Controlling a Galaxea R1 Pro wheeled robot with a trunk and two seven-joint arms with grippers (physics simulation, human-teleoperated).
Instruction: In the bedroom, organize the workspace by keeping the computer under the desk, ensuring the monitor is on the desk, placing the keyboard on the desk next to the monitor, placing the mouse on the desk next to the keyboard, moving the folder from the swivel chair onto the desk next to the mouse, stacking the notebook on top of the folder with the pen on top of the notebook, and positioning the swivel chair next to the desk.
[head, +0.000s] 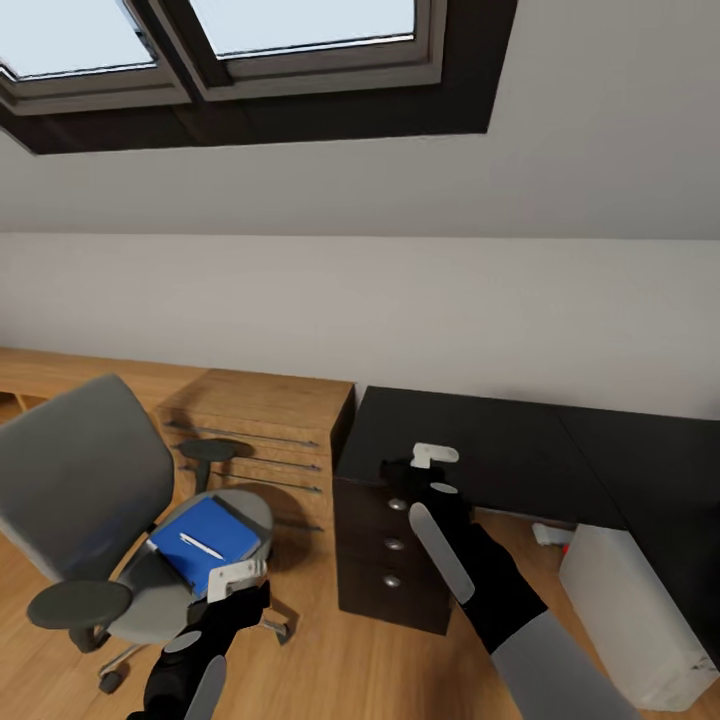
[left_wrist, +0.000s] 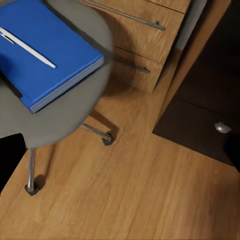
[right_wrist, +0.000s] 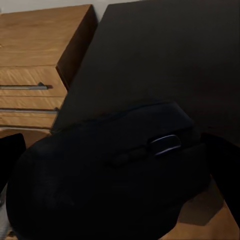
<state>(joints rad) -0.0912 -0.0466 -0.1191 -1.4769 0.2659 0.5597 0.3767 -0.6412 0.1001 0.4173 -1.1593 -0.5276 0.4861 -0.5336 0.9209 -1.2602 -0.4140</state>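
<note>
Now our right gripper (head: 432, 470) is closed around the mouse (right_wrist: 110, 170) above the desk (head: 520, 440); our left gripper (head: 238, 578), beside the desk, holds nothing.

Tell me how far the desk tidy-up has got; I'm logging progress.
Done: the pale grey-white computer tower stands under the long black desk. In hand: the right gripper holds the rounded black mouse over the desk's corner. Left: the bright blue folder with the thin white pen still lies on the grey swivel chair, near the left gripper.
</note>
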